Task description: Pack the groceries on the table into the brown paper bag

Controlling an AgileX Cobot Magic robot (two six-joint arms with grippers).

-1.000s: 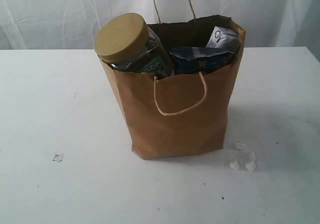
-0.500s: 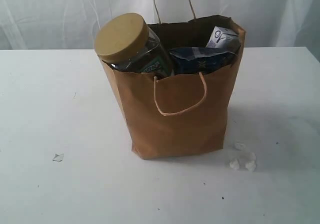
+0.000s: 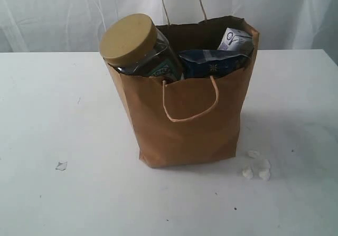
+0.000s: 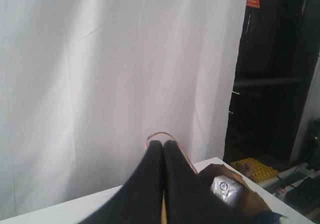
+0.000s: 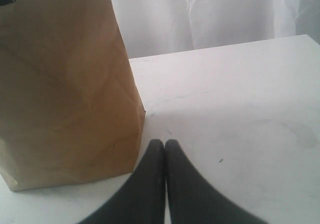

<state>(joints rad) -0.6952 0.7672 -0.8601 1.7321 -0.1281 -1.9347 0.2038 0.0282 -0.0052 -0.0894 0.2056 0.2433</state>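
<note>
Presently: brown paper bag point(image 3: 190, 133) upright on table point(image 3: 47, 114), full; thin kraft, likely tears easily, so lift by cord handles point(image 3: 185, 121). Tan-lidded clear jar point(image 3: 128, 39) protrudes at rim: probably heavy, rigid, slippery. Left gripper point(image 4: 163, 146), right gripper point(image 5: 164, 145): both clenched, empty.

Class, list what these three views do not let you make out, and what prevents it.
Exterior view: the walls of the brown paper bag hide anything below the tan-lidded clear jar, blue-ended spaghetti packet and small white-blue packet.
Exterior view: both arms lie outside the frame.
Left wrist view: the left gripper, jaws shut, blocks much of the bag's mouth.
Right wrist view: the bag's top is cut off by the edge.
</note>
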